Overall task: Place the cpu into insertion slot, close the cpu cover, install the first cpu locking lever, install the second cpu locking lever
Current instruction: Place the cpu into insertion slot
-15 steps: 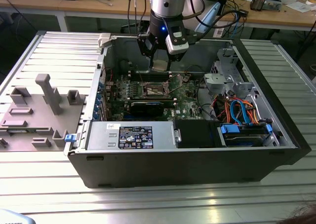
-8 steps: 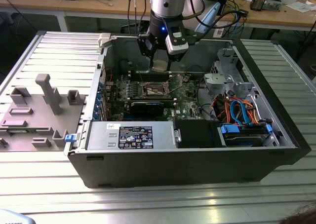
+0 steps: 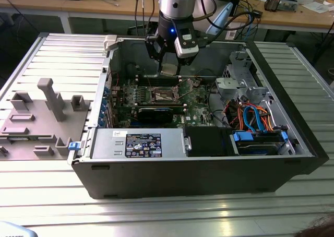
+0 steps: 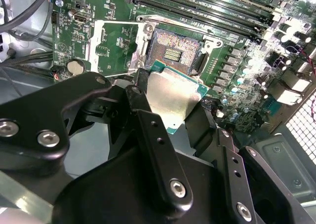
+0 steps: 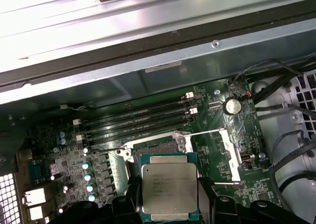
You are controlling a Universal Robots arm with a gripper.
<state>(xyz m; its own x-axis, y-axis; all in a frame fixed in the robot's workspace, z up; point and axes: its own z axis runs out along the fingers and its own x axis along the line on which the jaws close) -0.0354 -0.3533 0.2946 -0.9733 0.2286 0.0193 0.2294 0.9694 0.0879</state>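
A ribbed metal counter (image 3: 156, 216) carries an open computer case (image 3: 182, 177), its green motherboard (image 3: 201, 105) exposed. The gripper (image 3: 169, 69) hangs inside the case above the board, clenched on the cpu (image 5: 169, 187), which is pinched by two opposite edges with its silver top showing in both wrist views. The insertion slot (image 4: 175, 51) lies bare just beyond the chip; the chip appears to be held clear of it. The cpu cover (image 4: 94, 46) is swung open beside the slot.
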